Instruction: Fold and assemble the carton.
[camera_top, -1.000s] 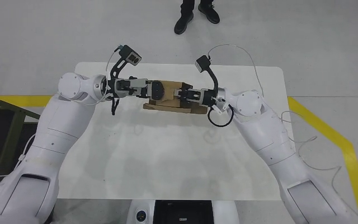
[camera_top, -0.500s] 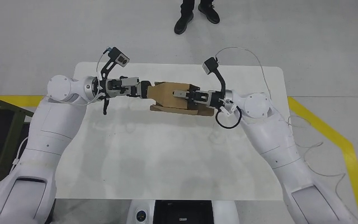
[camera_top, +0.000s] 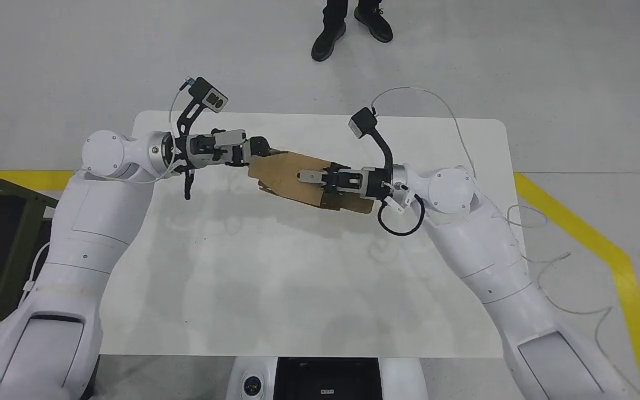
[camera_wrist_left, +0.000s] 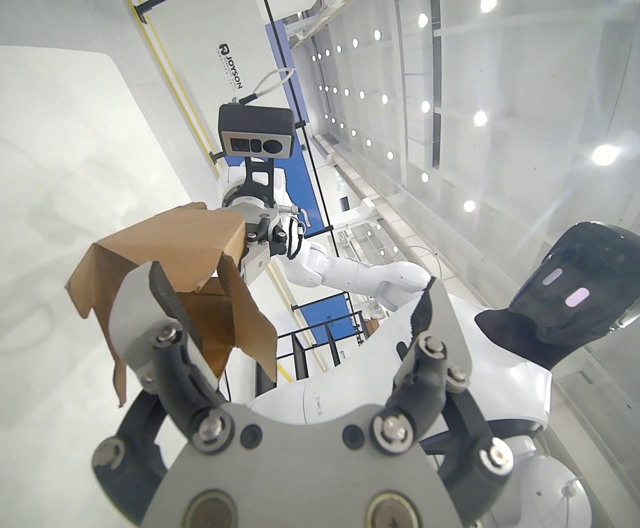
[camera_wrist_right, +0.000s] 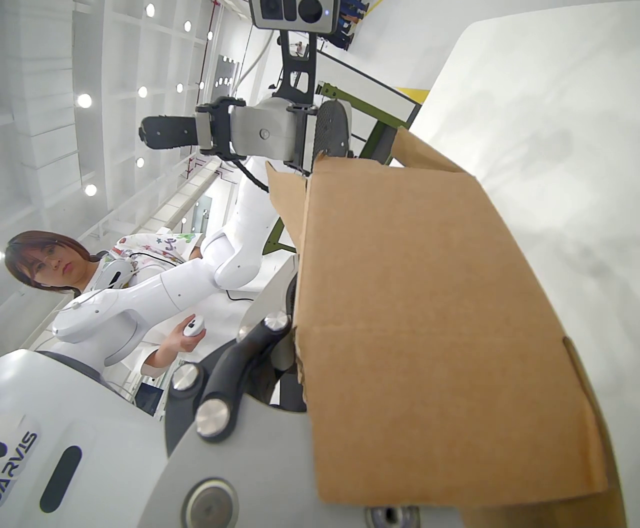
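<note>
Carton (camera_top: 285, 170) turned askew, gripped by right tool (camera_top: 318, 179); left tool (camera_wrist_left: 291, 280) spread.

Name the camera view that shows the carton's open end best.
The left wrist view: it looks into the carton through its open end, flaps splayed. The top view shows its upper face from above. The right wrist view shows one flat side close up.

Bright ceiling lights (camera_wrist_left: 480, 118); lens glare

One carton (camera_top: 285, 168), one table (camera_top: 300, 300), and two pincers (a left pincer (camera_top: 256, 149) and a right pincer (camera_top: 318, 178)).
</note>
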